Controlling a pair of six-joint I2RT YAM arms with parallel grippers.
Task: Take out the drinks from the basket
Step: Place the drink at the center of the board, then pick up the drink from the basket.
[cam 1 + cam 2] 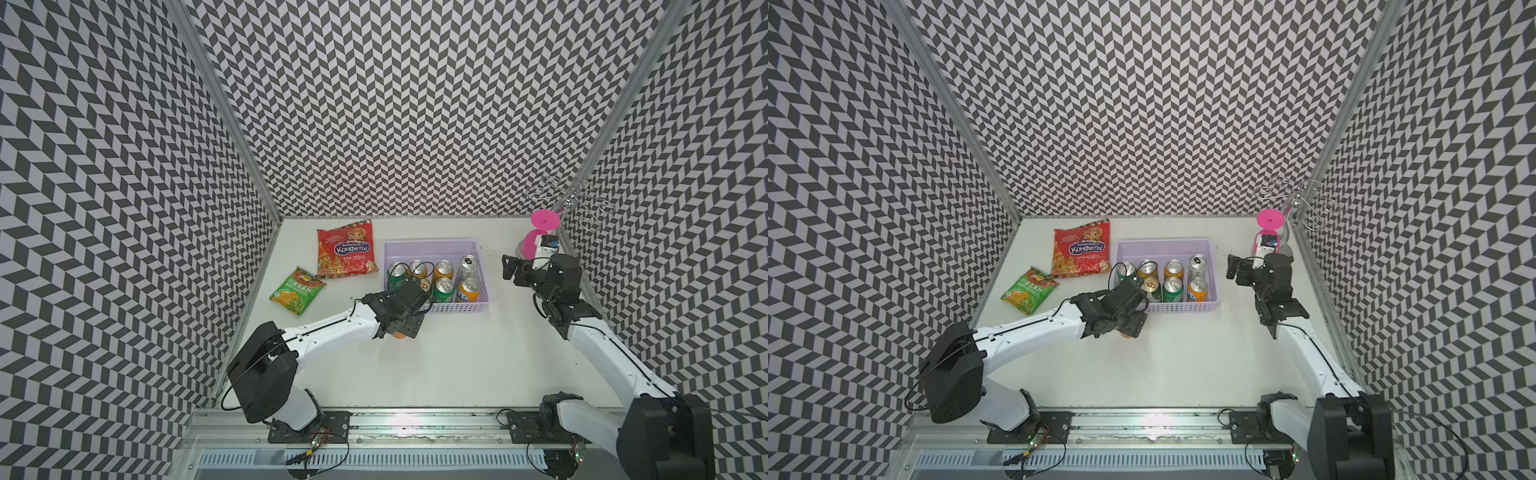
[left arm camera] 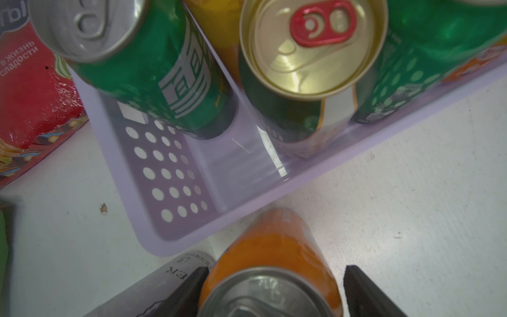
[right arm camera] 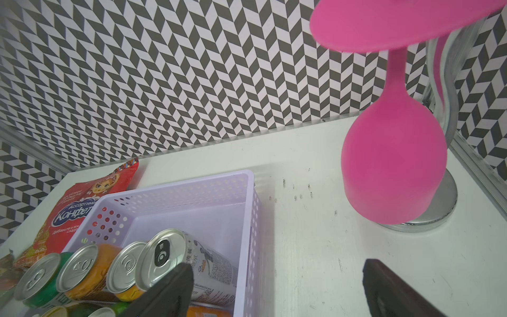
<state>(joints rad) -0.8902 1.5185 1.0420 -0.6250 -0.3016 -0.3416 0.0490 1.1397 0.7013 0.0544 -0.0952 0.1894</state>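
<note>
The lavender basket (image 1: pixel 432 242) (image 1: pixel 1167 241) holds several upright drinks: green (image 1: pixel 398 272), orange (image 1: pixel 443 270), a slim silver one (image 1: pixel 468 262) and a gold-topped one (image 2: pixel 312 46). My left gripper (image 1: pixel 401 330) (image 2: pixel 275 270) hangs just outside the basket's near left corner (image 2: pixel 164 170). Its jaws stand open around an orange can (image 2: pixel 274 247) upright on the table, with a gap at one finger. A silver can (image 2: pixel 164 277) stands right beside it. My right gripper (image 1: pixel 509 266) (image 3: pixel 277 277) is open and empty over the table, right of the basket (image 3: pixel 178 197).
A red snack bag (image 1: pixel 344 249) and a green one (image 1: pixel 297 291) lie left of the basket. An upturned pink goblet (image 1: pixel 540 232) (image 3: pixel 395 164) hangs on a metal rack (image 1: pixel 569 195) in the back right corner, close behind my right gripper. Patterned walls enclose the table.
</note>
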